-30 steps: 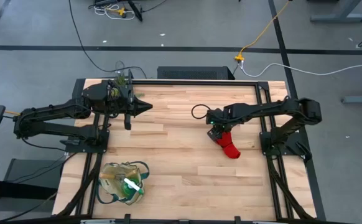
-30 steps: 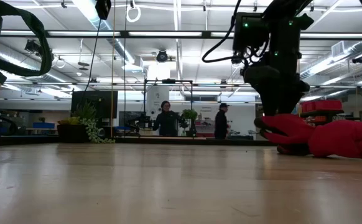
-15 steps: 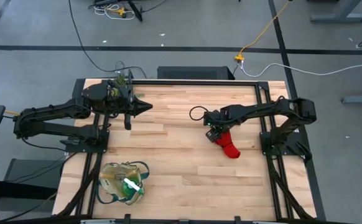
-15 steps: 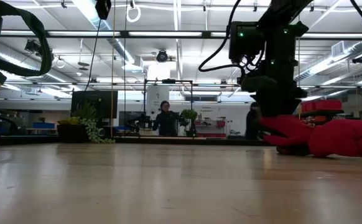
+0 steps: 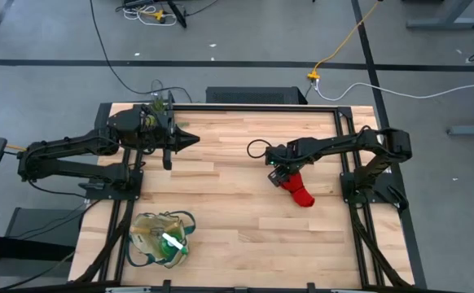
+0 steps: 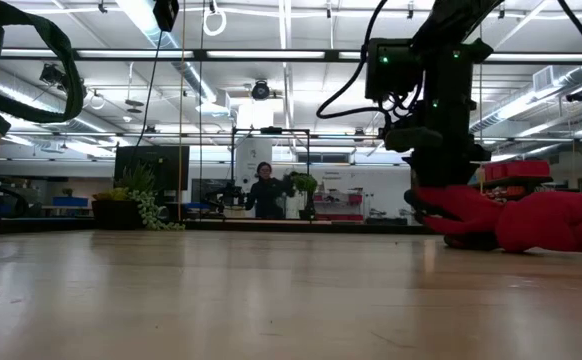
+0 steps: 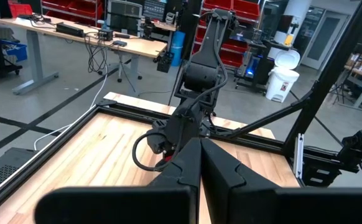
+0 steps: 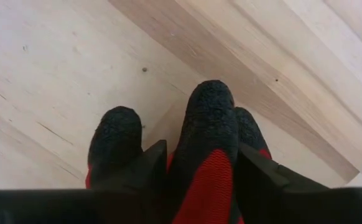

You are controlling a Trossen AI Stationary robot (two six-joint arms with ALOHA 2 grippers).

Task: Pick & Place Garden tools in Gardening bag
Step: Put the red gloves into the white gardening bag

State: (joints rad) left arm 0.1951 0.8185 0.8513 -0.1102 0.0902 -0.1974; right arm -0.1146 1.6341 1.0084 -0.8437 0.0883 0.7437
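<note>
Currently the right gripper (image 5: 280,177) is sitting low over the black-and-red glove bundle (image 5: 297,190) on the right half of the light wooden table (image 5: 221,212). In the right wrist view its jaws are straddling one black-tipped, red-backed glove finger (image 8: 209,149), fingers (image 8: 151,165) right beside the fabric on both sides; can't tell whether they're actually pinching it. Glove is lying flat on the table. Left gripper (image 5: 190,139) is hovering over the far left part of the table, jaws pressed together, holding nothing. Round floppy beige fabric bag with dark green trim (image 5: 160,240) is sitting at the near left corner, with a translucent green item (image 5: 172,242) lying inside, well apart from the glove.
</note>
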